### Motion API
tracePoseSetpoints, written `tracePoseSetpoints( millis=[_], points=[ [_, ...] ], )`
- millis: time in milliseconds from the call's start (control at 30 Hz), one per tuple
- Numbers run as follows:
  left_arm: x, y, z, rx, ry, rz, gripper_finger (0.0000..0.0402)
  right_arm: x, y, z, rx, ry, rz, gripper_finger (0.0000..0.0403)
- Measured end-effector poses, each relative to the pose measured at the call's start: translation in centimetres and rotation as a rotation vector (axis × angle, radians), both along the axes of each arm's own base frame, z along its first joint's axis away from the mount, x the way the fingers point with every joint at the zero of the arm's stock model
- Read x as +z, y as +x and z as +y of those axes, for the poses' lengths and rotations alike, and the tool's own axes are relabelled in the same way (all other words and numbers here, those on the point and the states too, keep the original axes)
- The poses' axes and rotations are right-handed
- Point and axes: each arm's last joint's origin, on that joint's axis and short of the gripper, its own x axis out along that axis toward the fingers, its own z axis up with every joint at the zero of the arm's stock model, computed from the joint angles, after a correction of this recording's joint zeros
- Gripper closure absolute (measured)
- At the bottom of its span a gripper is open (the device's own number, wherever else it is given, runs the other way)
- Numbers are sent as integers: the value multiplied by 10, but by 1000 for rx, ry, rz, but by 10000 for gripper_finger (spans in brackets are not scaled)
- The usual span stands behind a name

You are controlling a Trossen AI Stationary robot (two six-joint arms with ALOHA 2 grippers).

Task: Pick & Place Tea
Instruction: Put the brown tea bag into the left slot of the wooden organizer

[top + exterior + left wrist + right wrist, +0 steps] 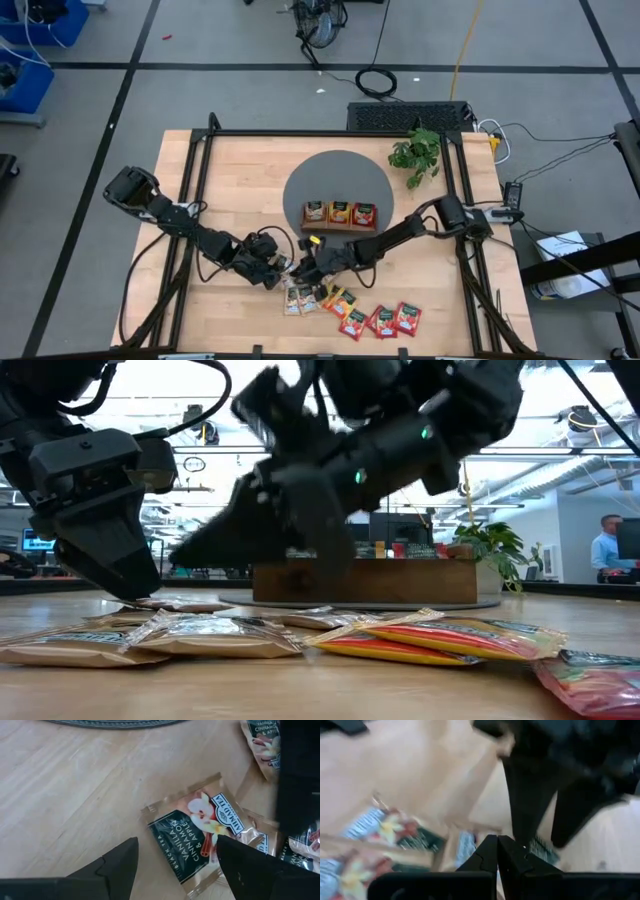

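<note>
Sachets [352, 316] crowd the left gripper [175, 862], jaws wide; right gripper [497, 851], jaws shut, alongside.

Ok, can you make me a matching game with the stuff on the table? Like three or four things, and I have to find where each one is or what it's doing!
Things:
1. left gripper
2. right gripper
3. wooden tray
4. plant

Places or states:
A. sits on the grey round mat
B. fingers shut, empty
C. stands at the table's far edge, right of the mat
D. fingers open over a cream-white tea sachet

Right pairs: 1-D, 2-B, 3-A, 4-C
</note>
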Motion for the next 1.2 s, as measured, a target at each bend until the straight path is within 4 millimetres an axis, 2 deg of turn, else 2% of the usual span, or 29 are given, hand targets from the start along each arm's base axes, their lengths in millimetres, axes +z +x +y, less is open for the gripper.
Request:
tracePoseSetpoints(
  millis=[400,833,1000,1200],
  points=[
    [0,0,0,2,-2,-3,133,-26,4,-14,-28,40,61,403],
    [2,6,3,-38,-79,-5,135,-30,2,-16,-49,52,109,403],
    [2,6,2,-51,-78,-9,162,-34,3,-18,-56,53,120,403],
    [2,7,2,-58,-72,-9,215,-35,3,-22,-68,72,130,403]
  ],
)
